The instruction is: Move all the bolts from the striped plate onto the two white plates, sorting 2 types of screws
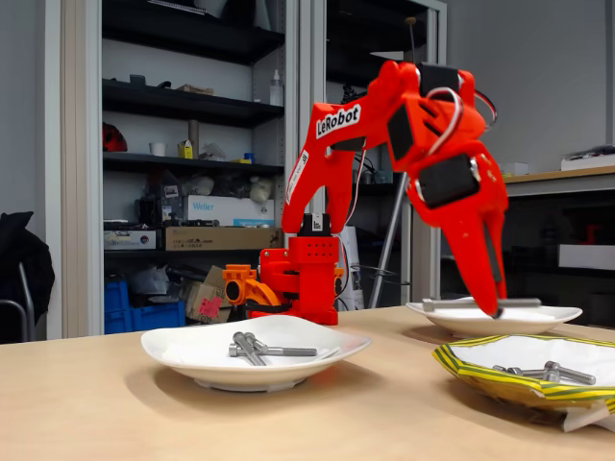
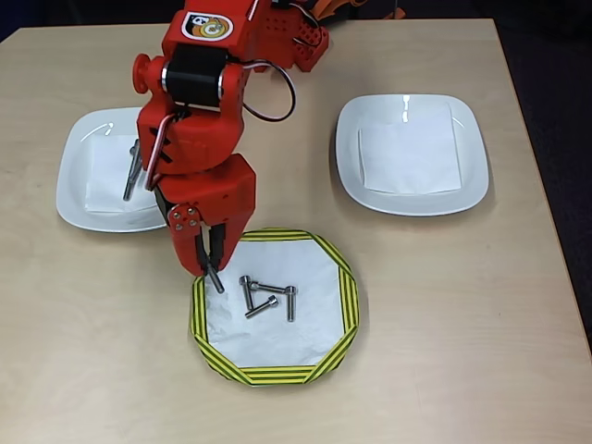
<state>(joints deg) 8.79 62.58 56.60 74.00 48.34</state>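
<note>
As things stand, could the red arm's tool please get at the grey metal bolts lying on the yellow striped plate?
Probably yes: the tool hangs over the striped plate's left edge, and the bolts lie uncovered just beside it.

Even, bright room light, soft shadows, both views sharp

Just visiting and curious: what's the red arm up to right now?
Claw holding a bolt above striped plate's left edge. Four bolts left there. Path clear.
</note>
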